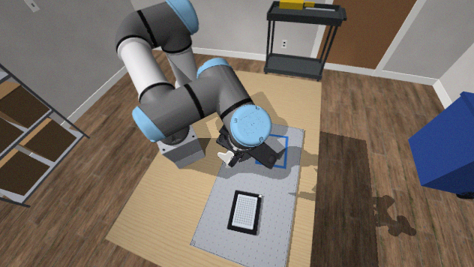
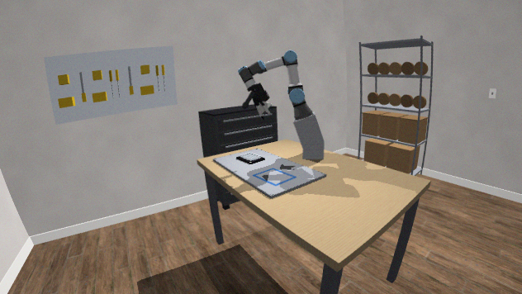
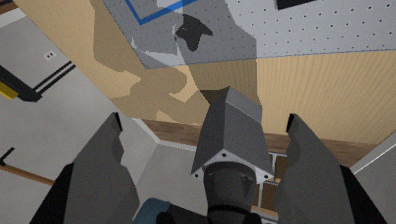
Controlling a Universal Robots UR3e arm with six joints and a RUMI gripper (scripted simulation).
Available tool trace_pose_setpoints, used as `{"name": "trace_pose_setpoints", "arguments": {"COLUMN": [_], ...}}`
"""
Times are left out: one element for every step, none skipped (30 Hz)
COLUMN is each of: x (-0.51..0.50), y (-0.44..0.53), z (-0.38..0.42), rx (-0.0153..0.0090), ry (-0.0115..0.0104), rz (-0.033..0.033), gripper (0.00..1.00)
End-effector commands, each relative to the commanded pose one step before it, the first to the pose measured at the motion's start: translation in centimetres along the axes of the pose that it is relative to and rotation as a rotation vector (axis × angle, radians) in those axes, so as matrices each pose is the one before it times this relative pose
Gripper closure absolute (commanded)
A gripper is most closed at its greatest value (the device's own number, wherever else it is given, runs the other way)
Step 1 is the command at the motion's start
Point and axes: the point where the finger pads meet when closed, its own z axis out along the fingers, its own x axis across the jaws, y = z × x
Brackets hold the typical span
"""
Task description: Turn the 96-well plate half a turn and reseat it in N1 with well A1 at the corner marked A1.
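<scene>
The 96-well plate (image 1: pixel 245 211) (image 2: pixel 251 157) is white and lies inside the black nest N1 (image 1: pixel 243 231) (image 2: pixel 253 162). It looks flat there. A small pale mark shows at one corner of the nest, at its upper right in the top view. The plate's cut corner is too small to make out. A dark edge of the nest (image 3: pixel 295 3) shows at the top of the wrist view. My gripper (image 2: pixel 266 115) (image 3: pixel 203 114) is open with nothing between its fingers. It hangs high above the table, away from the nest, tilted towards the robot's base.
The grey perforated board (image 1: pixel 210 232) (image 2: pixel 231 158) carries the nest and a blue rectangle outline (image 1: pixel 286 151) (image 2: pixel 264 180) (image 3: pixel 141 21). The robot's grey base block (image 1: pixel 184 154) (image 2: pixel 310 138) (image 3: pixel 227 135) stands beside the board. A dark drawer cabinet (image 2: pixel 211 132) is behind the table.
</scene>
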Motion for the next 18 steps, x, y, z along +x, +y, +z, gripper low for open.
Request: {"name": "trace_pose_setpoints", "arguments": {"x": [-0.529, -0.197, -0.192, -0.187, -0.182, -0.055, 0.325, 0.000, 0.000, 0.308, 0.299, 0.300, 0.288, 0.276, 0.267, 0.267, 0.153, 0.004], "y": [0.3540, 0.1201, 0.1121, 0.1035, 0.0948, 0.0225, -0.3183, 0.0000, 0.0000, -0.3293, -0.3363, -0.3272, -0.3353, -0.3432, -0.3488, -0.3487, -0.1994, 0.0059], "z": [-1.1192, -0.4438, -0.4471, -0.4513, -0.4556, -0.1444, 0.2047, 0.0000, 0.0000, 0.2213, 0.2179, 0.2307, 0.2338, 0.2371, 0.2397, 0.2397, 0.1370, -0.0039], "rx": [0.03035, 0.00760, 0.00760, 0.00760, 0.00760, 0.00757, 0.00763, 0.00000, 0.00000, 0.00763, 0.00383, 0.00625, 0.00625, 0.00447, 0.00000, 0.00000, 0.00000, 0.00001], "ry": [0.07896, 0.01742, 0.01742, 0.01742, 0.01742, 0.01742, 0.00612, 0.00000, 0.00000, 0.00615, 0.00308, 0.00330, 0.00330, 0.00236, 0.00002, 0.00001, 0.00001, -0.00002], "rz": [-0.12091, -0.02738, -0.02738, -0.02738, -0.02738, -0.02738, 0.03186, 0.00000, 0.00000, 0.03187, 0.01598, 0.03258, 0.03258, 0.02329, 0.00000, 0.00000, 0.00000, 0.00000], "gripper": [0.00, 0.00, 0.00, 0.00, 0.00, 0.00, 0.00, 0.00, 0.00, 0.00, 0.00, 0.00, 0.00, 0.00, 0.00, 0.00, 0.00, 0.00]}}
